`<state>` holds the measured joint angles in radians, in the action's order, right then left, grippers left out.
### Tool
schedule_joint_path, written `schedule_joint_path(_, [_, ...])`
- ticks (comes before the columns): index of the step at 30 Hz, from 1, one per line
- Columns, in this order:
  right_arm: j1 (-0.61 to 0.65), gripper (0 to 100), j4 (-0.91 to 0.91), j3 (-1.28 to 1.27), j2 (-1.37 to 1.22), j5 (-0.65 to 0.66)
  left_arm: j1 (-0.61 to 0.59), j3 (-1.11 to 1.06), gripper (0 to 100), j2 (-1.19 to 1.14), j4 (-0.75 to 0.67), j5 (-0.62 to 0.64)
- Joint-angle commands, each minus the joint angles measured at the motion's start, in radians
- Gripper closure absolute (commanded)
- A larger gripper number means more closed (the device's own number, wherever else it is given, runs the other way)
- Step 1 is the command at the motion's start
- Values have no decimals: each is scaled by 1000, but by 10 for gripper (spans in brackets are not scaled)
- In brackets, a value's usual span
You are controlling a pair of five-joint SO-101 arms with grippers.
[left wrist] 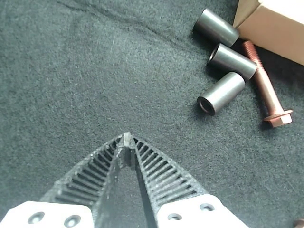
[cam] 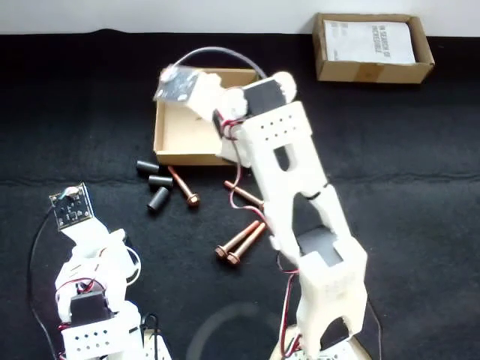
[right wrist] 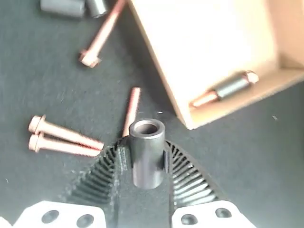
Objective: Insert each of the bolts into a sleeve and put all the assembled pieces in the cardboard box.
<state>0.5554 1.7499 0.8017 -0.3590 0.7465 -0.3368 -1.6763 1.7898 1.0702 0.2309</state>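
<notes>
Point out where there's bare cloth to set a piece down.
Bare cloth lies left of the cardboard box and sleeves, and right of the right arm, below the far box. Crowded: the strip in front of the cardboard box, with sleeves and bolts.

— What kind of place is this?
— A robotics workbench: black felt table [cam: 420, 225], white printed arms [cam: 296, 180] with bare red wiring [cam: 240, 161], loose bolts [left wrist: 261, 83] and sleeves [left wrist: 223, 92] lying just ahead of the left claw [left wrist: 126, 140].

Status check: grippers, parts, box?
Left gripper shut, empty, over mat. Right gripper shut on sleeve, beside cardboard box. One assembled piece in box. Four bolts, three sleeves loose outside.
</notes>
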Motion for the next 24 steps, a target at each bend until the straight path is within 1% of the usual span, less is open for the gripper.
schedule_joint_path(1, [-7,991,16,-99,197,-89,73,-19,991,8,-2,5])
schedule_joint_path(4, [8,991,15,-340,355,-144,134,-8,991,8,-14,5])
schedule_joint_path(6, [27,991,13,-495,472,-176,159,25,991,4,-52,5])
schedule_joint_path(8, [44,991,12,-638,604,-216,211,64,991,-1,-55,0])
schedule_joint_path(11, [87,991,12,-843,817,-261,305,136,991,-1,38,-2])
schedule_joint_path(13, [96,991,12,-974,963,-264,360,186,991,-1,110,-2])
schedule_joint_path(15, [93,991,12,-1099,1101,-262,390,232,991,-1,152,-2])
schedule_joint_path(19, [36,991,12,-1353,1345,-264,423,308,991,-4,173,-12])
schedule_joint_path(21, [1,991,12,-1460,1455,-264,456,332,991,-12,176,-63])
schedule_joint_path(24, [-54,991,10,-1603,1596,-259,481,355,991,-116,166,-83])
